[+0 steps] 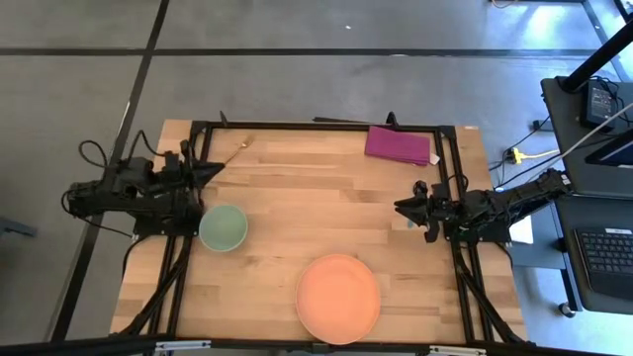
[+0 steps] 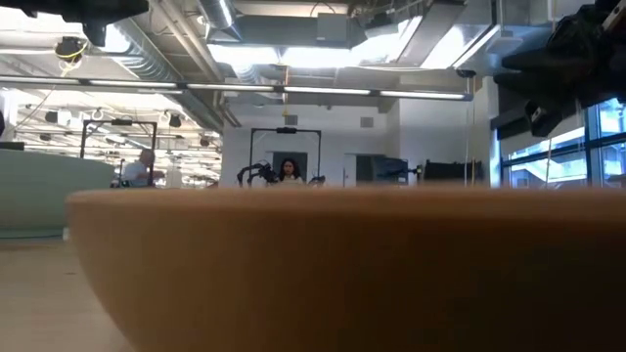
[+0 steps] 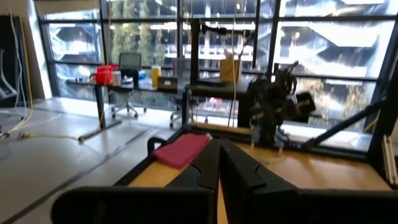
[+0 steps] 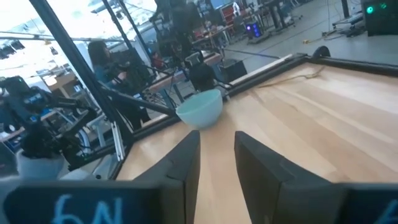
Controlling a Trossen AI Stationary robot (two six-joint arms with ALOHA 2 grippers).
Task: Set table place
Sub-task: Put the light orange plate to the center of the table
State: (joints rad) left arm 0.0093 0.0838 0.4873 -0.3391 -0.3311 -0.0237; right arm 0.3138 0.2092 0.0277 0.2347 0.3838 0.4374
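The round orange plate [image 1: 338, 297] lies flat near the table's near edge, and its rim [image 2: 313, 274] fills the low view. The pale green bowl [image 1: 224, 227] stands upright on the table's left part; it also shows in the right wrist view [image 4: 200, 107]. The slim gold fork [image 1: 237, 151] lies flat at the far left. The spoon is not in view. My left gripper [image 1: 216, 170] is shut and empty [image 3: 219, 163], above the table's left edge, beyond the bowl. My right gripper [image 1: 399, 206] is open and empty [image 4: 217, 149], at the right side, pointing toward the bowl.
A flat magenta rectangle [image 1: 401, 145] lies at the table's far right, and also shows in the left wrist view [image 3: 182, 149]. A black rail frame [image 1: 326, 127] runs around the wood top. Bare wood lies between the bowl and my right gripper. People show in the room behind.
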